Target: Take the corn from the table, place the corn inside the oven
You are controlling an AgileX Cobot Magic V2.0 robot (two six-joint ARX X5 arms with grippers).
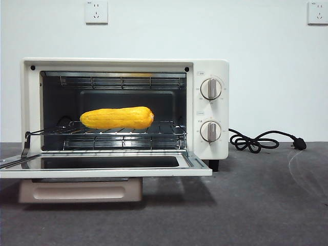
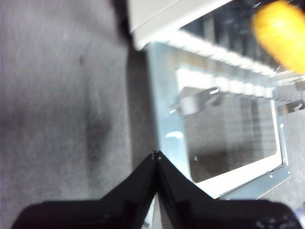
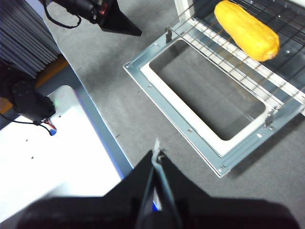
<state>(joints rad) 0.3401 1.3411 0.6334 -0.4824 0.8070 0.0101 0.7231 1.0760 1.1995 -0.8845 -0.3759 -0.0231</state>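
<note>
Corn [image 1: 117,118] lies on the wire rack inside the open oven [image 1: 212,138], long axis left-right, apparently tapering leftward. Left end effector [image 2: 156,155] and right end effector [image 3: 157,155] closed, empty, above the surface [image 1: 266,205].

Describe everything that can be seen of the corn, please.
The corn is a glossy yellow-orange cob, long and tapered, with shallow lengthwise ridges. It looks like smooth plastic. It lies on its side on the wire rack inside the oven, whose door hangs open. Only the rack touches it. No gripper holds it.
</note>
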